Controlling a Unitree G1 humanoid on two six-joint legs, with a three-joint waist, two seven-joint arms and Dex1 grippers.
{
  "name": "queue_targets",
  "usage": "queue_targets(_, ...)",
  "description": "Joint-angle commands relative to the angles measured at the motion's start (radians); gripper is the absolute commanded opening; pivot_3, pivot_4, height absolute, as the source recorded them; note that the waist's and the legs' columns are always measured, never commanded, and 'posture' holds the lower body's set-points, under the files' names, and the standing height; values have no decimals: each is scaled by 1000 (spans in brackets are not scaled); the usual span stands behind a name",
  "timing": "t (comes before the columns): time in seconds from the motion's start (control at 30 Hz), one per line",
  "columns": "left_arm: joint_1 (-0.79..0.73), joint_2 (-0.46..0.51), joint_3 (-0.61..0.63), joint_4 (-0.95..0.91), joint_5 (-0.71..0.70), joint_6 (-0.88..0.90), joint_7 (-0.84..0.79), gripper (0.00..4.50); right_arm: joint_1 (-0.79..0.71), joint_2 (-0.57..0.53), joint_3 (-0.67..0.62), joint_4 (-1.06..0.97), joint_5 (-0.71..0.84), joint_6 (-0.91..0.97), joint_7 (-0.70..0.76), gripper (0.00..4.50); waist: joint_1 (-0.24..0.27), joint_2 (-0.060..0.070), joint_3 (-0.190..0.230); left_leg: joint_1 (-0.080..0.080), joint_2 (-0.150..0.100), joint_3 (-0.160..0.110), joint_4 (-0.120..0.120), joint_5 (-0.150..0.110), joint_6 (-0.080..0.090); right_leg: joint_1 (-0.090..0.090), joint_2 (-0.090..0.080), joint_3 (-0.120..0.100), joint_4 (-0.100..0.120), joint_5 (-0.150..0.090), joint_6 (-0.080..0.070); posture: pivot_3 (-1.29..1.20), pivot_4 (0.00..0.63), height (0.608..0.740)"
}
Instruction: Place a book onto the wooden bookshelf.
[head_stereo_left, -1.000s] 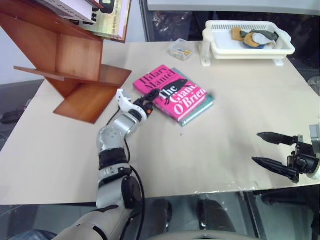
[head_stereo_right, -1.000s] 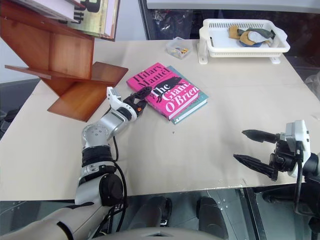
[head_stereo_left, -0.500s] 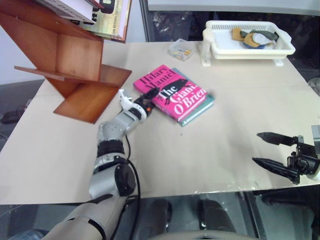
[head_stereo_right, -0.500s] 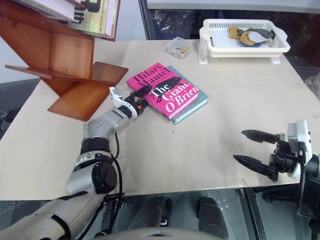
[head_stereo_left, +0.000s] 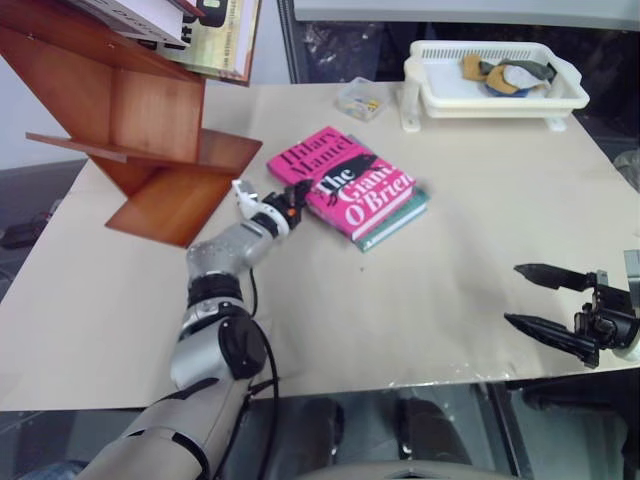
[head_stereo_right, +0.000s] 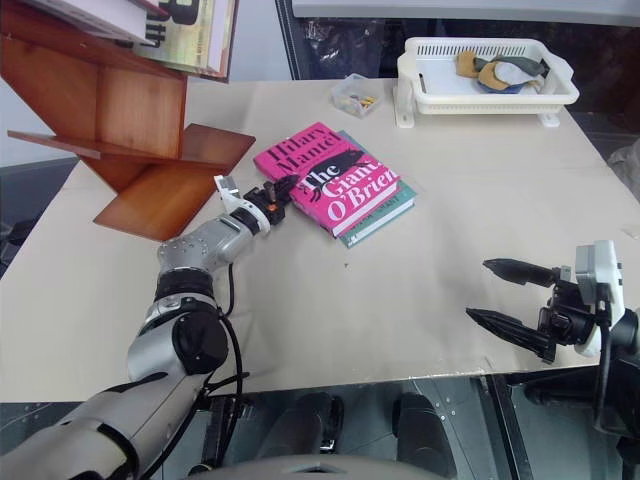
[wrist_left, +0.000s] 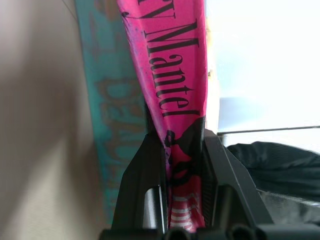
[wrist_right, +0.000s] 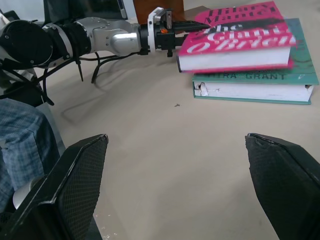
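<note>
Beige tabletop (head_stereo_left: 420, 300) fills the middle of the head view, and the pink book (head_stereo_left: 340, 182) lies just above centre, stacked on a teal-green book (head_stereo_left: 395, 222). Left gripper (head_stereo_left: 296, 193) comes in from the lower left and pinches the pink book's left edge, fingers (wrist_left: 145, 185) clamped on either face of it. From the right wrist camera the pink book sits tilted, its gripped end not yet lifted off the teal one. Upper left, the wooden bookshelf (head_stereo_left: 150, 130) stands on the table with pale books (head_stereo_left: 215, 30) leaning on its top board. Right gripper (head_stereo_left: 545, 300) hangs at the lower right edge, fingers spread wide and holding nothing. A white basket tray (head_stereo_left: 495, 95) sits upper right, a small clear box (head_stereo_left: 360, 100) beside it.
</note>
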Motion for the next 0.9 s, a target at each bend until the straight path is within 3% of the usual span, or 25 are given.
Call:
queue_targets(0.03,39,-34,46,-151,-108,48,53,326,-6,-3,-27,-20,4,-18,2,4500,0,0,0,0,0,0,0,0,0,0,0,0,0,0,0,0,150,740)
queue_targets(0.23,156,-123,38,-459,-238,71,156,326,-19,-7,-17,-11,3,-16,7,4500,1,0,0,0,0,0,0,0,0,0,-1,1,0,0,0,0,150,740)
queue_targets(0.37,229,-135,-213,-849,-106,-7,95,326,-59,-21,0,13,4,-9,19,4500,2,-3,2,-1,0,0,0,0,0,0,-1,1,0,0,0,0,150,740)
queue_targets(0.47,232,-122,-333,-967,-22,-89,53,326,-96,-25,3,30,30,10,28,4500,13,-3,1,0,-1,0,1,0,-1,1,0,0,0,0,0,0,150,740)
queue_targets(0.67,255,16,-640,-1069,323,-325,-125,326,-155,-24,-20,89,112,58,48,4500,4,-3,1,0,-1,2,0,0,0,1,4,1,0,0,0,0,150,740)
queue_targets(0.83,201,178,-867,-1032,717,-577,-187,326,-226,-22,-32,230,174,91,111,4500,0,-3,1,0,0,3,0,0,0,1,4,2,-1,0,0,0,150,740)
queue_targets(0.9,141,259,-937,-1005,894,-602,-161,326,-298,-36,-41,356,220,128,179,4500,1,-4,2,0,0,3,0,0,0,1,5,2,-1,0,0,0,150,740)
